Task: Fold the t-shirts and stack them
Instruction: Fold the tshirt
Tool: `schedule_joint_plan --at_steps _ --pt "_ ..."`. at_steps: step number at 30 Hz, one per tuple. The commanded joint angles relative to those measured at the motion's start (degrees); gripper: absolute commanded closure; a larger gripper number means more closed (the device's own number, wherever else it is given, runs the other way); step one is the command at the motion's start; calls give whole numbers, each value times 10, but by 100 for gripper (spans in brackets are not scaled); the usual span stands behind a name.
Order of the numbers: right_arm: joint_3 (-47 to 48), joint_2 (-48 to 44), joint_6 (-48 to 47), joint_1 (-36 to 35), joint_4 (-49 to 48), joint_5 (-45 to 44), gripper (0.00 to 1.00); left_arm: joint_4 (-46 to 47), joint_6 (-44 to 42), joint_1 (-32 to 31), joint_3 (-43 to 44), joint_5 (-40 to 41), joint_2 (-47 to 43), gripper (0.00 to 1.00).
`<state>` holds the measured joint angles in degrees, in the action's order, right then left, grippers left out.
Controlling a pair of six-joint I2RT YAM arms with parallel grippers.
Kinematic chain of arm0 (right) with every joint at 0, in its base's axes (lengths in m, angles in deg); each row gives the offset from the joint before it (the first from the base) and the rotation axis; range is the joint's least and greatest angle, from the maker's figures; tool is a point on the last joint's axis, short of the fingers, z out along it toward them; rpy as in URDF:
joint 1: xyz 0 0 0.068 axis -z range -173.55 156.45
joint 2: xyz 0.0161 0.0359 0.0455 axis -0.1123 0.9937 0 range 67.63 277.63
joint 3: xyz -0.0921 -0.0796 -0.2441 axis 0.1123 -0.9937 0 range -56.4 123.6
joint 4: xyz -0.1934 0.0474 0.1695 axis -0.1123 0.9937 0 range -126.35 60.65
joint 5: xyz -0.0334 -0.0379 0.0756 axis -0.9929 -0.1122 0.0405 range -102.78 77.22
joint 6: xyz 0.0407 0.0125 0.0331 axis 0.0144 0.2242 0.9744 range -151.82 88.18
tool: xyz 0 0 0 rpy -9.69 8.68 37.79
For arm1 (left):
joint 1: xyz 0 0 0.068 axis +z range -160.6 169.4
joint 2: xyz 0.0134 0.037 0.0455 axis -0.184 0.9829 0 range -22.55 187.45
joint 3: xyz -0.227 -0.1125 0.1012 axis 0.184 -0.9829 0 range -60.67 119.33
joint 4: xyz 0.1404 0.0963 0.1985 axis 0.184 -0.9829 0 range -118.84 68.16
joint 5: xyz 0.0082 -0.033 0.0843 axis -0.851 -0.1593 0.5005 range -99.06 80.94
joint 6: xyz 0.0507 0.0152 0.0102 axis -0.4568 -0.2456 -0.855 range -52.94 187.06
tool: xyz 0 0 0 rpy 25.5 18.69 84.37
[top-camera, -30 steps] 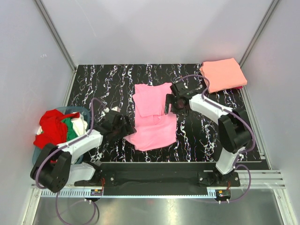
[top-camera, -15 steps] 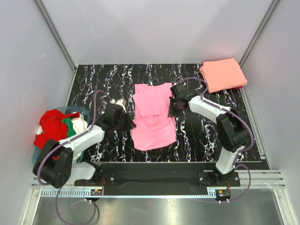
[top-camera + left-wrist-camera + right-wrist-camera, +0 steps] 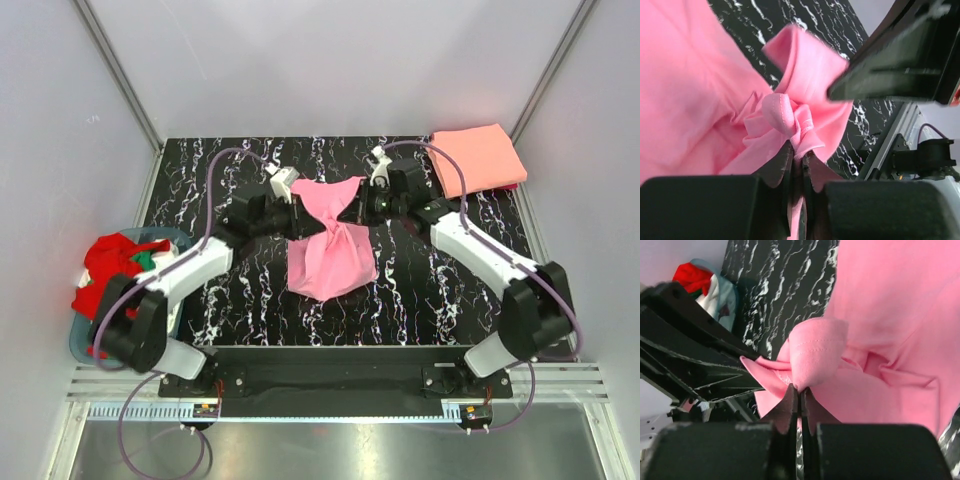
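A bubblegum pink t-shirt lies mid-table, its middle lifted and bunched between both grippers. My left gripper is shut on the shirt's left edge; its wrist view shows a wad of pink t-shirt pinched between the jaws of the left gripper. My right gripper is shut on the right edge, with a fold of pink t-shirt clamped at the tips of the right gripper. A folded salmon-orange t-shirt lies at the far right corner. Red, green and white t-shirts sit heaped at the left.
The round blue-grey basket holding the heaped shirts stands at the table's left edge. Something dark red peeks from under the salmon-orange shirt. The black marbled table ends at grey walls left, right and behind.
Both grippers closed on the pink shirt's side edges and moved toward the far side, lifting and bunching its middle. The near part stays on the table.
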<state>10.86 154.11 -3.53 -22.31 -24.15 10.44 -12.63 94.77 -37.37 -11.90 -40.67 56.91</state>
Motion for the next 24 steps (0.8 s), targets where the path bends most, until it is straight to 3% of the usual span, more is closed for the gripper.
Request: schedule_joint_plan --at_steps 1,5,9,12,14,18,21,23,24 --pt "-3 88 -5 38 -76 77 100 49 -12 26 85 -81 108 87" --pt "46 170 -6 52 -64 84 100 -34 -34 36 172 -59 212 85" --pt "77 213 -11 59 -52 55 100 -53 -34 56 219 -55 296 85" --pt "102 235 -18 63 -32 41 100 -63 -34 62 227 -40 322 83" --pt "115 243 -25 63 -15 36 93 -70 -34 64 228 -36 341 77" --pt "127 251 -31 68 15 -12 87 -90 -33 67 226 21 347 71" --pt "132 252 -29 75 23 -20 84 -135 -30 77 240 59 340 61" --pt "146 258 -32 76 38 -23 71 -173 -36 79 257 75 343 48" --pt "153 269 -32 75 45 -24 55 -183 -44 79 277 81 347 44"
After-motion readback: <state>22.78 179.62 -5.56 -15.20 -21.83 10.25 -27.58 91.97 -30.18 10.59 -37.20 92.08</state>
